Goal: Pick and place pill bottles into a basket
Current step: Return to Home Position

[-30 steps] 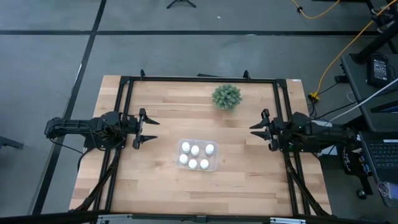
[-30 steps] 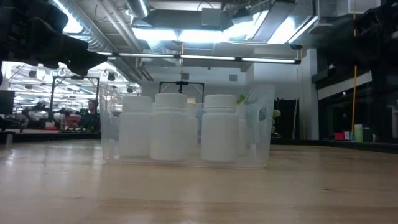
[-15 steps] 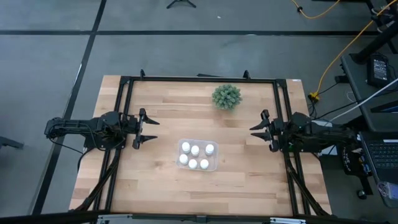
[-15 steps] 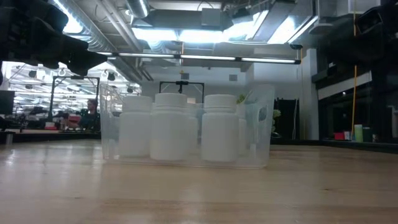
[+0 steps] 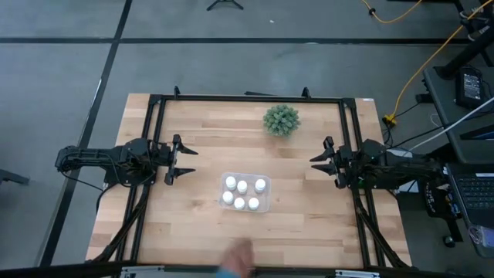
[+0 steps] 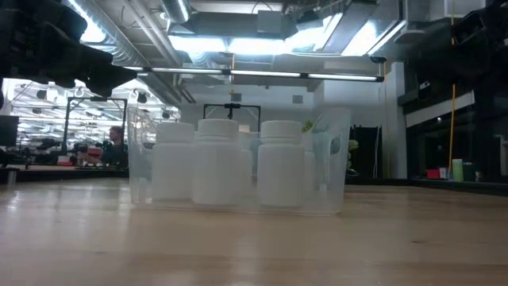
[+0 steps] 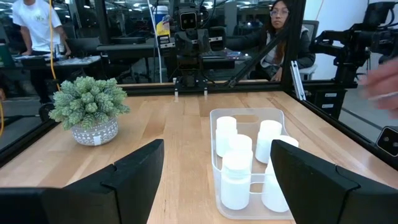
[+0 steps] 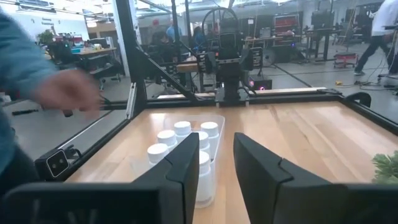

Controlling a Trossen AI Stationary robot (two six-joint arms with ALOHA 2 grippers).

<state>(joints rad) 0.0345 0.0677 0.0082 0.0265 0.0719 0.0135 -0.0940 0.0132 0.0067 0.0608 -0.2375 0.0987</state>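
Note:
Several white pill bottles [image 5: 242, 187] stand upright inside the clear plastic basket [image 5: 224, 179] at the middle of the table; they also show in the low view [image 6: 217, 163], the left wrist view [image 7: 236, 180] and the right wrist view [image 8: 181, 129]. My left gripper [image 5: 186, 162] is open and empty, to the left of the basket near the table's left side. My right gripper [image 5: 315, 161] is mostly shut and empty, to the right of the basket near the table's right side. Both point level toward the basket.
A green spiky plant [image 5: 281, 120] in a pot stands at the far middle. A black metal frame [image 5: 154, 116] runs around the table. A person's hand [image 5: 239, 253] reaches over the table's near edge, in front of the basket; it shows blurred in the right wrist view [image 8: 65, 90].
A person's hand has come in over the table's near edge, in front of the basket. The bottles and the basket have stayed where they were.

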